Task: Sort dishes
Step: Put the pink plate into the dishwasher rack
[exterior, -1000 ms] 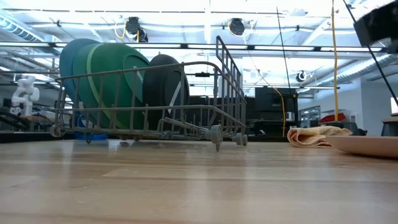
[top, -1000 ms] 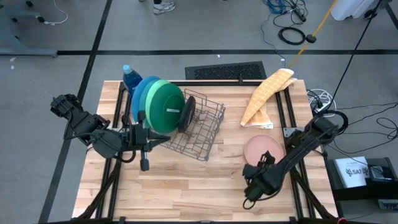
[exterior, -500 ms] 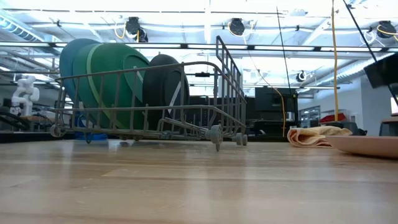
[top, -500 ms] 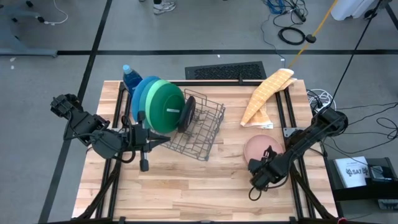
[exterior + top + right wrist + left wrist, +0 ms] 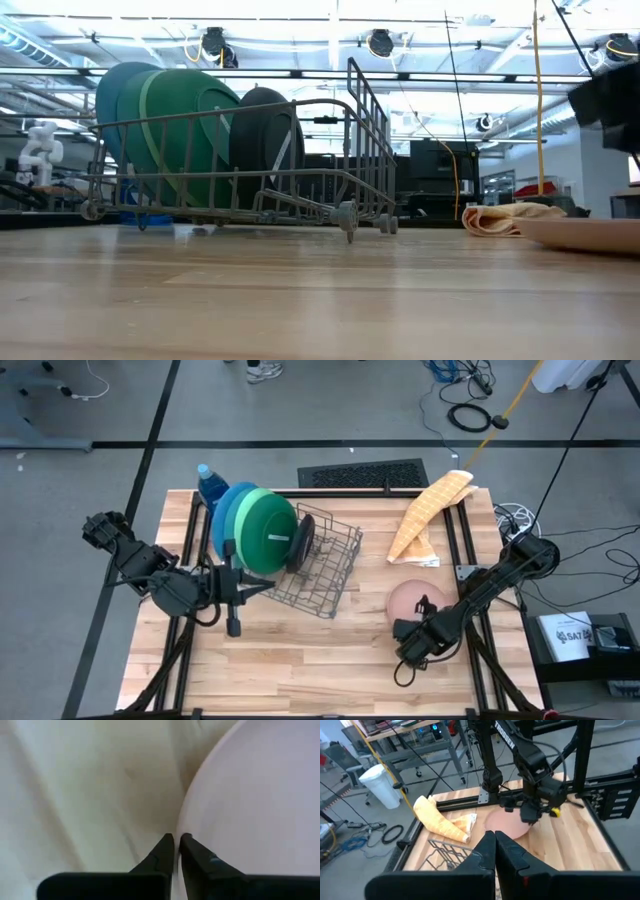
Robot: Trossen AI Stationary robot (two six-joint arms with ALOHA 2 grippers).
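Pink plate [image 5: 407, 598] rim pinched by low-angled right gripper [image 5: 409, 628] fingers [image 5: 167, 851].

The right hand [image 5: 414, 634] covers the near rim of the pink plate [image 5: 408, 598], so whether it actually pinches the edge can't be made out from above. Low down, that plate runs off the frame's side. The blue plate [image 5: 228, 505] sits mostly hidden behind the green ones.

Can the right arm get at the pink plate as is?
Probably yes: the right gripper is already at the rim of the pink plate, fingers closed on its edge. Nothing lies between.
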